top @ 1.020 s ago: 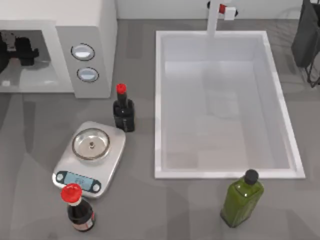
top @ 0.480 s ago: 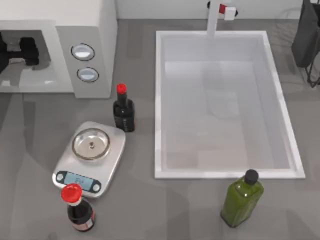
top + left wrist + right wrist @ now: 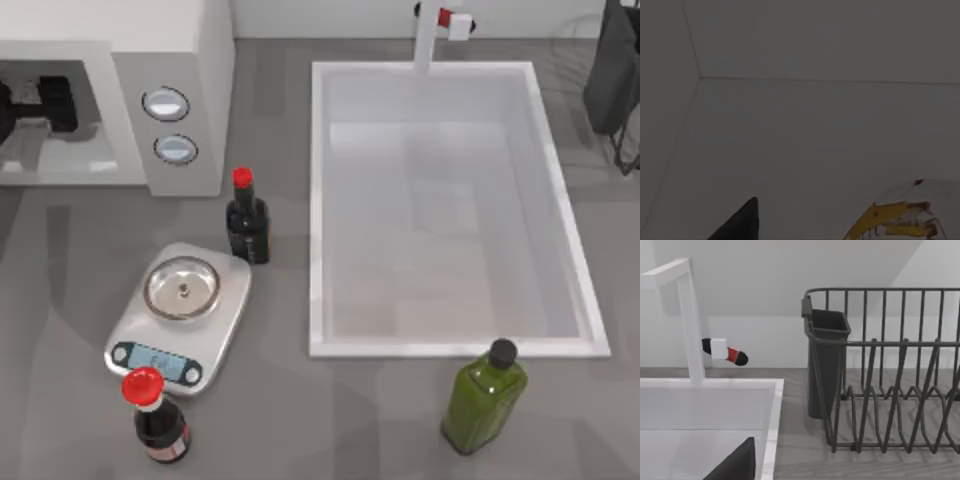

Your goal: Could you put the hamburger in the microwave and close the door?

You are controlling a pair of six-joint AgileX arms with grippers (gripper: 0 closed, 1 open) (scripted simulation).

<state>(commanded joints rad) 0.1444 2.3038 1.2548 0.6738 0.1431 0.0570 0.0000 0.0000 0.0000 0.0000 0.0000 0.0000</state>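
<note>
Hamburger (image 3: 900,220) beside left end effector (image 3: 40,100)

Top view: even, diffuse light, no glare. Soft short shadows beside bottles (image 3: 247,222) and scale (image 3: 180,315). Sink (image 3: 320,200) basin bright, faint pale reflections on floor. Microwave (image 3: 180,60) cavity shaded, darker toward left edge. Left wrist view: dim, grey, low contrast; hamburger (image 3: 900,220) yellow patches stand out. Right wrist view: soft daylight-like, rack (image 3: 890,365) casts weak shadow on counter.
</note>
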